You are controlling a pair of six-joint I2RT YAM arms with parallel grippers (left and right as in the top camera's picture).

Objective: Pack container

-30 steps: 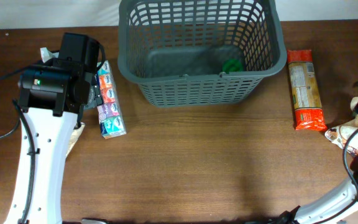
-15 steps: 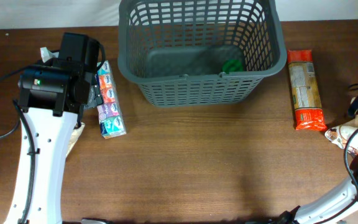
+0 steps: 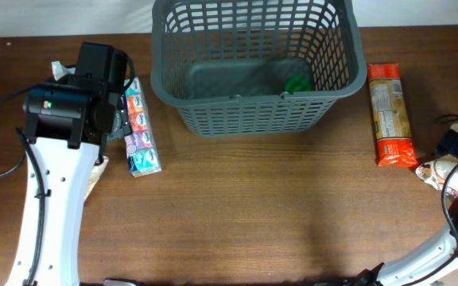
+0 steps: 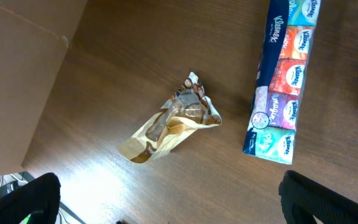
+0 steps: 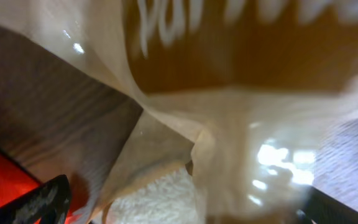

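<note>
- The container is sitting at the far middle of the table, upright. A small green item is already lying in its right near corner.
- Left of the container, a tissue pack is lying flat, and a crumpled pouch is lying further left of that.
- The left gripper is hanging over that crumpled pouch with its jaws spread wide, holding nothing and touching nothing.
- Right of the container, an orange packet is lying lengthwise, and a tan pouch is lying beyond it near the table edge.
- The right gripper is sitting very low over the tan pouch, which is filling the right wrist view. Its jaws are wide, one on each side of the pouch, and not clamping it yet.
- Step in hand is probably grabbing the tan pouch for the container.
- To do it well, be centring on the fuller body of the pouch, not the thin glossy flap, since the film looks slippery and could be sliding out.
- Be pressing down to the table before closing, and closing firmly.
- Be lifting high enough to clear the container's thick rim, and passing over the orange packet without dragging it.
- Be releasing low inside, beside the green item.
</note>
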